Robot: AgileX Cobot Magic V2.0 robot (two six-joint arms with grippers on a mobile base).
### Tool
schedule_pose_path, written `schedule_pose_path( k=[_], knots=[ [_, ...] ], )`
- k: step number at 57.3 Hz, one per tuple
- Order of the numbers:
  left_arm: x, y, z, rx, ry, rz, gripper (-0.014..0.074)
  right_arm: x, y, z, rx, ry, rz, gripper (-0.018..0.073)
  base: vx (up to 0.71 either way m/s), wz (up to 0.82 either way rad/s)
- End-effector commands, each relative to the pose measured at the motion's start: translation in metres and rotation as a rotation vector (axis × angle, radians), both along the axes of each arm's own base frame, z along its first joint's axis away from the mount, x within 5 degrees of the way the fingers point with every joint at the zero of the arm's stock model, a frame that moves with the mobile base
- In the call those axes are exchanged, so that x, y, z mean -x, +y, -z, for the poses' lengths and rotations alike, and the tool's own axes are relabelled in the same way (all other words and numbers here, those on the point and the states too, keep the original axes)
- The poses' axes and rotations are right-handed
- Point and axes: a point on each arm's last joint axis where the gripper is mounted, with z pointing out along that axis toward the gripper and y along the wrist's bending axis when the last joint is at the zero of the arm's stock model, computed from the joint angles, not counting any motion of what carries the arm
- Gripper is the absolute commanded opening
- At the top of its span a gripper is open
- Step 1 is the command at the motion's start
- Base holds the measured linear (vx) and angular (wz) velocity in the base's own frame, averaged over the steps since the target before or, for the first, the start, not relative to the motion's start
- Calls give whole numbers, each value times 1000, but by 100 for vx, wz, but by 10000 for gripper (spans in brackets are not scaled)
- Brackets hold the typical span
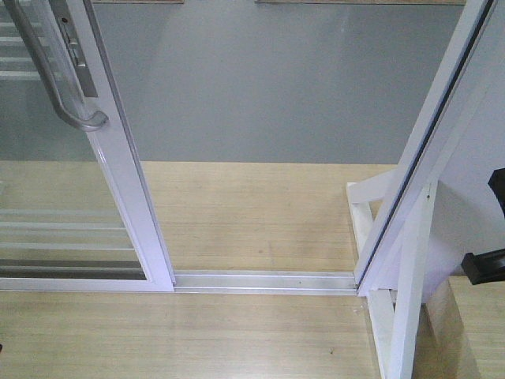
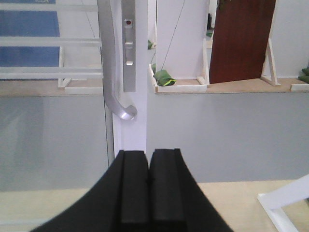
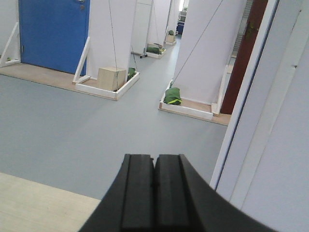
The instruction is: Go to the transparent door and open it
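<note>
Two grippers, left [image 2: 148, 186] and right [image 3: 154, 191], both with jaws pressed together, holding nothing. Door [image 1: 126, 170] at left, slid partly aside, handle [image 2: 112, 72] just ahead of left gripper. Opening step apparently under way; next, probably hooking or pushing handle to widen gap.

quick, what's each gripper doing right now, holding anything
Left gripper: closed, holding nothing, short of the transparent door.
Right gripper: closed, holding nothing.
</note>
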Motion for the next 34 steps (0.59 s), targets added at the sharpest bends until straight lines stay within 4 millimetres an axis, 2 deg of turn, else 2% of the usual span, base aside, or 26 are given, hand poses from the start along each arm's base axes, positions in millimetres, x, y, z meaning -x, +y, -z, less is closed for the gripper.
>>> schedule_pose_path(
  k=[1, 34],
  knots=[
    [0, -1, 1, 1, -26, 12, 0, -2, -3, -13, 7, -67, 41, -1, 0, 0],
    [1, 0, 6, -2, 25, 5, 0, -2, -3, -13, 7, -67, 41, -1, 0, 0]
  ],
)
